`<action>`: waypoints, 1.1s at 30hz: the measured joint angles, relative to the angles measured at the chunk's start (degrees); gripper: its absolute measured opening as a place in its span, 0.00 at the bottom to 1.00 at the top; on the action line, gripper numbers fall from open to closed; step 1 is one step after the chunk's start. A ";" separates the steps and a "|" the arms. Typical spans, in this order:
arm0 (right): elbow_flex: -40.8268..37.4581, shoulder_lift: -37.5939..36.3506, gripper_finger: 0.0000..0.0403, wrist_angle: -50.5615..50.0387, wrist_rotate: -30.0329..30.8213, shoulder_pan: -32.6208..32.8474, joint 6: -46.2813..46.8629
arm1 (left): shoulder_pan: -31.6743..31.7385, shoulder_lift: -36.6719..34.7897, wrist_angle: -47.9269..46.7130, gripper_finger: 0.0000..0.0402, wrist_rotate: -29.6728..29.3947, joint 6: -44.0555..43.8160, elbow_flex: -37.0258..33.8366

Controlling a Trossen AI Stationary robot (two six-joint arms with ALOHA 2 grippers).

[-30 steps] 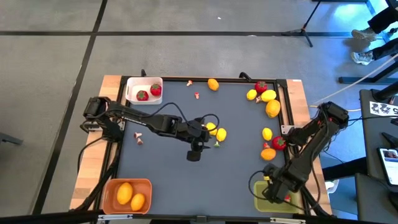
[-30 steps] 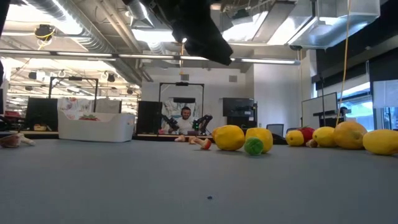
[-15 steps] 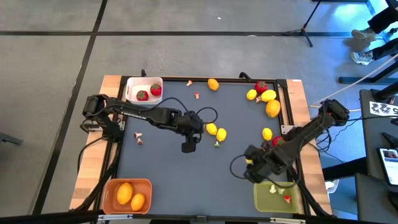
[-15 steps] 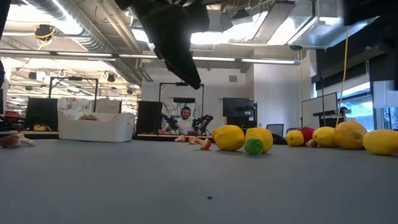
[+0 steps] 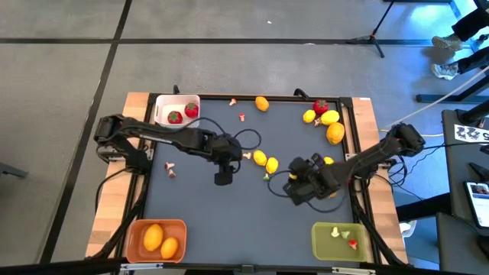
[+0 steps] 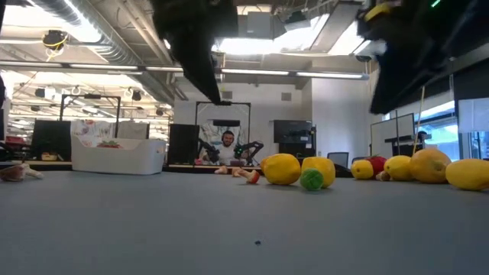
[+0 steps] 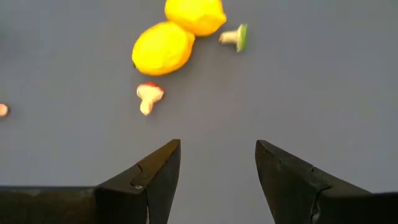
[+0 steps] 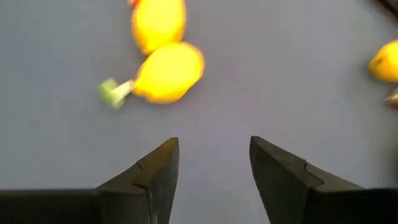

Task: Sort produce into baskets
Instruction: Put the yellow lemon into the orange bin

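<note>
left gripper (image 7: 217, 163) spread, empty, mid-table | right gripper (image 8: 213, 158) spread, empty, just right | two lemons (image 5: 266, 160) and green-topped bit (image 5: 267, 176) between them

Matt grey table (image 5: 199, 206) — wooden edges.

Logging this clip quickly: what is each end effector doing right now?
Left end effector: open, holding nothing, above the bare mat.
Right end effector: open, holding nothing, near two lemons.
</note>
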 joint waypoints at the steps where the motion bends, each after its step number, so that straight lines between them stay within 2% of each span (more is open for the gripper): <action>1: 0.00 0.52 0.49 0.38 1.03 -0.79 -0.99 | -0.10 -0.77 -0.42 0.51 -0.03 0.17 -0.05; 6: 0.00 1.97 0.49 3.00 3.62 -4.08 -7.22 | -0.12 -5.03 5.79 0.51 -0.17 4.18 -4.97; 10: 0.00 2.00 0.49 4.73 3.85 -6.64 -12.28 | 0.67 -5.17 10.45 0.51 -0.50 6.47 -7.57; 20: 0.00 2.00 0.49 12.37 3.95 -12.08 -25.34 | 0.75 -4.12 16.12 0.51 -0.48 7.05 -8.48; 25: 0.00 1.98 0.49 15.31 3.77 -12.25 -28.32 | 0.77 -4.12 17.74 0.52 -0.48 11.02 -8.48; 29: 0.00 1.98 0.49 15.63 3.69 -12.24 -29.24 | 0.77 -3.31 18.84 0.57 -0.46 12.54 -8.49; 33: 0.00 1.98 0.49 15.71 3.71 -12.24 -29.24 | 0.77 -1.91 19.28 0.67 -0.46 14.20 -8.48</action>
